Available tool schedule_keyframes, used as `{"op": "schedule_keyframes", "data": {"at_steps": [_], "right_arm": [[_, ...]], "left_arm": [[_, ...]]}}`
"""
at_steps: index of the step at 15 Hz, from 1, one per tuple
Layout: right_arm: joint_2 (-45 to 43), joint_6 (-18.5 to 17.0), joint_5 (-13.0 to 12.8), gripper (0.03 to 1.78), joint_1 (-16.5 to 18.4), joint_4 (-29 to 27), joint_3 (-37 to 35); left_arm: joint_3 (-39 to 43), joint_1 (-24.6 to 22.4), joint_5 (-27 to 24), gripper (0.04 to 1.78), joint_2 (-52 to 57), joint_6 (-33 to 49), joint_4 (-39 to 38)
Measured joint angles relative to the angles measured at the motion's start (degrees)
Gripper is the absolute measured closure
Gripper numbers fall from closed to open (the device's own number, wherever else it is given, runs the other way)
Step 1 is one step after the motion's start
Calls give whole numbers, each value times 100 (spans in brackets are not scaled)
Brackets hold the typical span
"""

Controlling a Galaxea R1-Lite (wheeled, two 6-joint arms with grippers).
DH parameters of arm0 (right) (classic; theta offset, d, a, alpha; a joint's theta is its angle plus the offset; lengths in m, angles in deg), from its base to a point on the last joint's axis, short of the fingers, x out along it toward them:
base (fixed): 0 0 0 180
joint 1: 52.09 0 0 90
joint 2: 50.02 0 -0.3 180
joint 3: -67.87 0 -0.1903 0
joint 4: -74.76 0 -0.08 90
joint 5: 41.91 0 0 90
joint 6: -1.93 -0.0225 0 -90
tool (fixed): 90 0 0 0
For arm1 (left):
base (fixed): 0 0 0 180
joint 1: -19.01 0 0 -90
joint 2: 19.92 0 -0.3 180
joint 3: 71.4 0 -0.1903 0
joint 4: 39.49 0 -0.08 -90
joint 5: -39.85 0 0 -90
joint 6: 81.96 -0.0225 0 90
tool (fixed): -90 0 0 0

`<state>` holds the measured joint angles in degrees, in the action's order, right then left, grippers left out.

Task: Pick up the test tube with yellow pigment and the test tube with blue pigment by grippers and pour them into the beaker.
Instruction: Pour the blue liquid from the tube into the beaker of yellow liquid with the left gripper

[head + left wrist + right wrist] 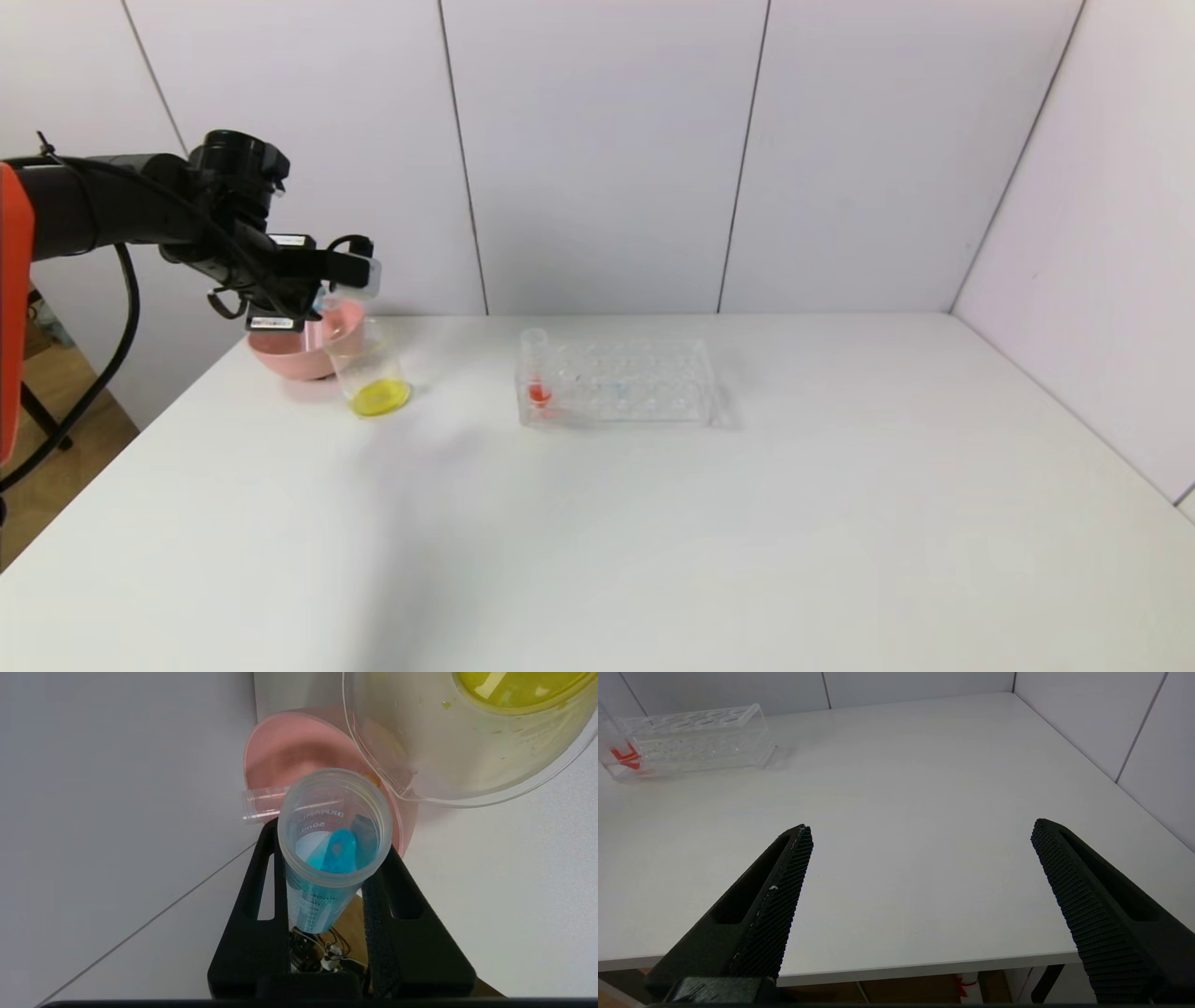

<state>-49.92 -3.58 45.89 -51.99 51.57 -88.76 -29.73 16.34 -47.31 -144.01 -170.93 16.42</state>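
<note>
Nearest your lens, the left gripper clamps the test tube with blue pigment, tipped nearly level with its open mouth close to the beaker. Yellow liquid already pools in the beaker, which stands beside the pink bowl, where an empty clear tube lies across the rim. Further right, the clear rack keeps the red-liquid tube. Your right gripper waits wide open above the table. The tube looks light, smooth and likely slippery; hold mid-barrel.

head: high, forward-down, far | left wrist: close over beaker | right wrist: low, shares rack with head
</note>
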Motion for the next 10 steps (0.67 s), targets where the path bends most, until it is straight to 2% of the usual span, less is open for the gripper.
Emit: {"op": "schedule_keyframes", "data": {"at_steps": [10], "right_arm": [[0, 0, 0, 10, 0, 0, 0]], "left_arm": [[2, -2, 90, 136, 16, -358, -118]]}}
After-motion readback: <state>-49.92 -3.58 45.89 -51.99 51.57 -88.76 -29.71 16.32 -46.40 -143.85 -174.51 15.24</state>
